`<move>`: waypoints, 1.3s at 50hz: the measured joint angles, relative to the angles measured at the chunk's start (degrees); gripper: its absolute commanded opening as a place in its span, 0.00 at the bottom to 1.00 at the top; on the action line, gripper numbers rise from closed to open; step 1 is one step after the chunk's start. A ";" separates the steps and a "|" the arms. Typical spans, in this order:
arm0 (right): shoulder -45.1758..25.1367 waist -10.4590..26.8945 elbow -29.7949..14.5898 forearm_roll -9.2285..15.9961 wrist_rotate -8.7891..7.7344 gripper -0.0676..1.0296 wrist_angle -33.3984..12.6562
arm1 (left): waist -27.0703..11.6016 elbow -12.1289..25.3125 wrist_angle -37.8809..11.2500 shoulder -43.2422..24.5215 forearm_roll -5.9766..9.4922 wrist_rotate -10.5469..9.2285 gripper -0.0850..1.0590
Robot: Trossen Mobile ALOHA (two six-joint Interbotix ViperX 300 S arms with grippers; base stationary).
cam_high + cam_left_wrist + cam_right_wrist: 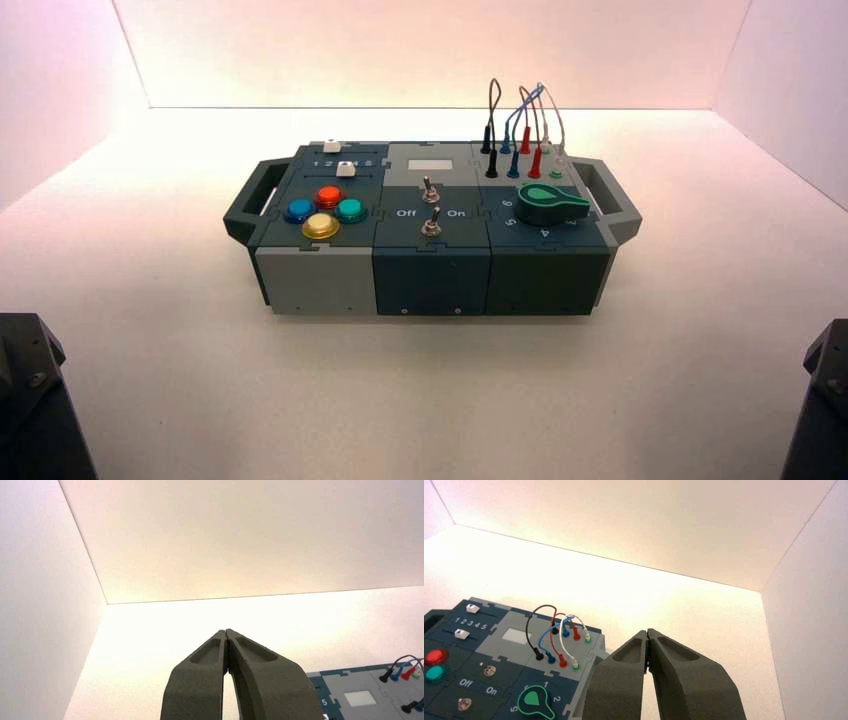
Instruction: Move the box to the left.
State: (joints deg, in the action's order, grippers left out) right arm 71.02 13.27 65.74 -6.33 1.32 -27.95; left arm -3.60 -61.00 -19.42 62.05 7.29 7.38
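Note:
The box (430, 270), long, dark teal and grey, stands in the middle of the white table with a handle at each end. Its top bears four coloured buttons (322, 210) on the left, two toggle switches (430, 205) in the middle, and a green knob (548, 203) and plugged wires (520, 130) on the right. My left gripper (226, 632) is shut and empty, held back near the front left; a corner of the box (350, 690) shows beside it. My right gripper (647, 632) is shut and empty, held back off the box's right end (509, 670).
White walls close the table at the back and both sides. The arm bases show at the front left corner (35, 400) and front right corner (820, 400) of the high view. Two white sliders (340, 158) sit at the box's back left.

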 measured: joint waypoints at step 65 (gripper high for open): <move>-36.47 -5.62 -8.17 1.32 0.88 0.04 -9.67 | -1.58 7.38 -12.66 -23.82 1.58 -0.09 0.05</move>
State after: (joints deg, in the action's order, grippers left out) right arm 34.54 7.65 57.57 -5.01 2.20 -37.62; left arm -5.19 -53.61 -32.08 38.23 8.88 7.29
